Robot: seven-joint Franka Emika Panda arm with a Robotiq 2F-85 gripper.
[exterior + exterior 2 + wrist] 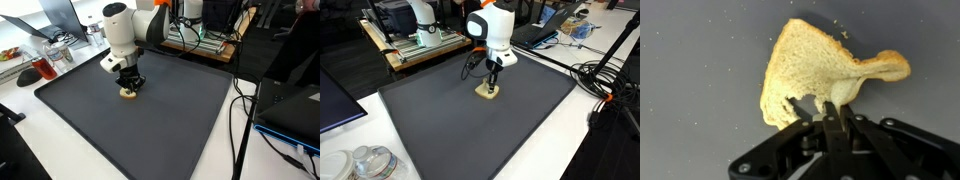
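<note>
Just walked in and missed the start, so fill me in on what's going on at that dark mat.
A single robot arm is bent down over the dark mat, and its end effector is shut on the lower edge of a piece of bread. The bread is ragged and folded at one corner. In both exterior views it sits low at the mat's surface under the fingers. It is not lifted clear.
</note>
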